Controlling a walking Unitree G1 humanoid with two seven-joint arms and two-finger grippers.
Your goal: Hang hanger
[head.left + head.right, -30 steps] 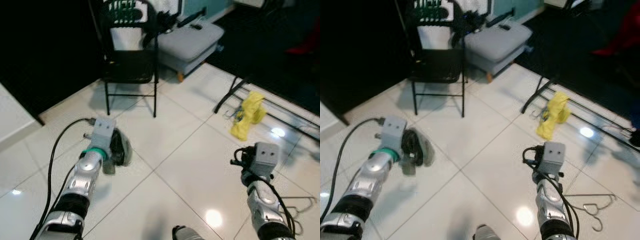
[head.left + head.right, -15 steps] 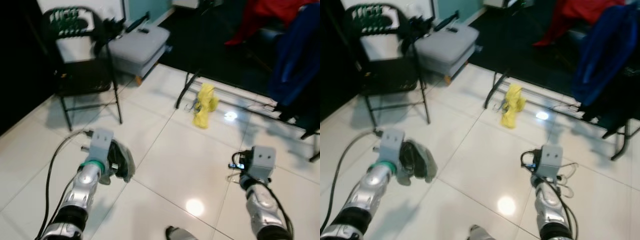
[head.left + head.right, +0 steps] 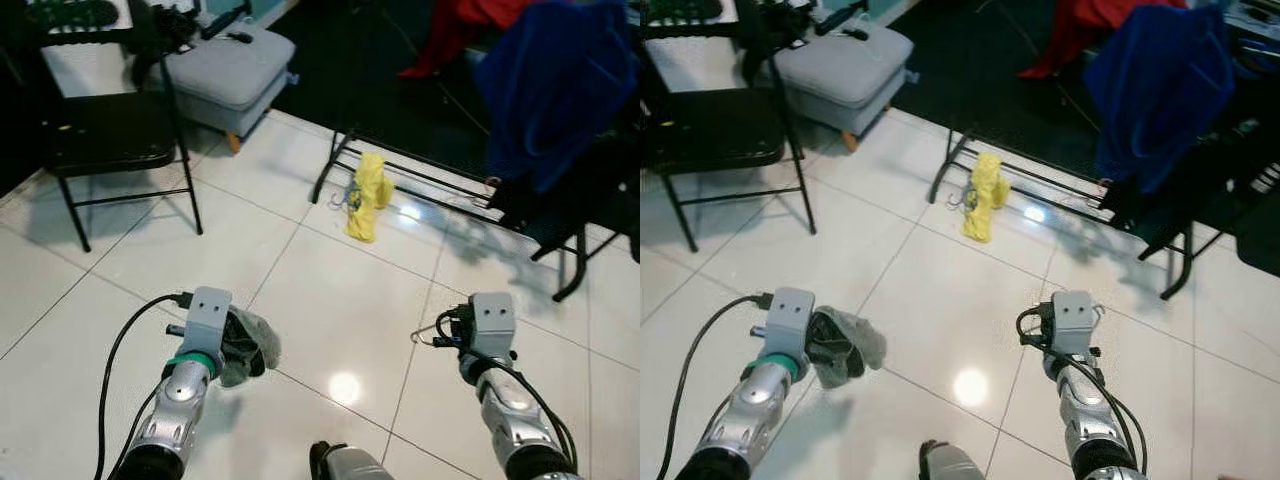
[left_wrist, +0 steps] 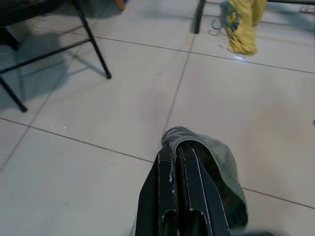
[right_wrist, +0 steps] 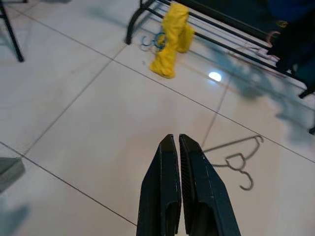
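Observation:
A thin wire hanger lies flat on the white tiles, a short way ahead of my right gripper (image 5: 173,138) and slightly to its right. That gripper is shut with nothing in it, held well above the floor. My left gripper (image 4: 177,147) is shut on a grey-green cloth (image 4: 221,162) that drapes over its fingers. A black clothes rack (image 3: 420,170) stands ahead with a blue garment (image 3: 550,80) and a red garment (image 3: 455,30) hanging on it.
A yellow cloth (image 3: 365,195) with a blue hanger hook lies against the rack's low rail. A black folding chair (image 3: 100,140) and a grey ottoman (image 3: 225,75) stand at the left. Open tile floor stretches between me and the rack.
The view has swung to the right: the chair and ottoman slid left, and the rack with the blue garment came into view. Both arms have moved, the left one downward.

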